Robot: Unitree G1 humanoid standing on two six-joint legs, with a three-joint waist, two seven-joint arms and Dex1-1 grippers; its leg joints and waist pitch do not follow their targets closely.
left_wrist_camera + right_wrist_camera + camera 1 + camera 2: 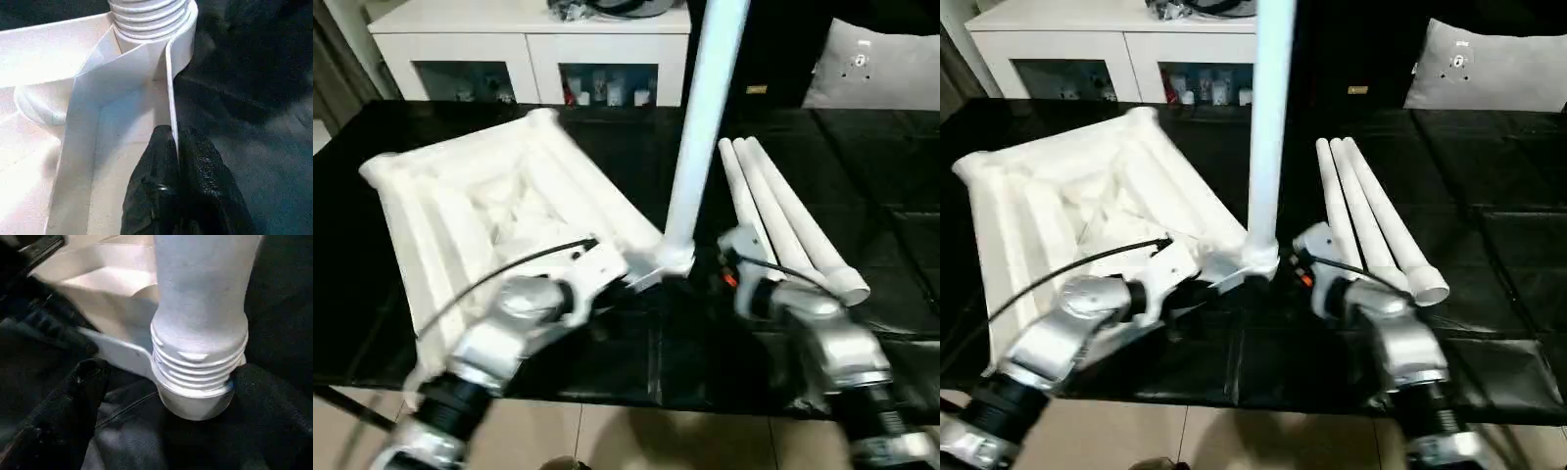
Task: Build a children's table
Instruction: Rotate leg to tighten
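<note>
At the near corner of the upturned table top (489, 196), the left gripper (176, 161) pinches the thin side wall between its fingers. Just right of it, the right gripper (161, 396) stands spread around the threaded base of an upright leg (705, 127) seated in the corner socket (195, 401). Farther right, three legs (1371, 215) lie side by side on the black surface (862, 166).

Soft blur (motion), glossy glare
</note>
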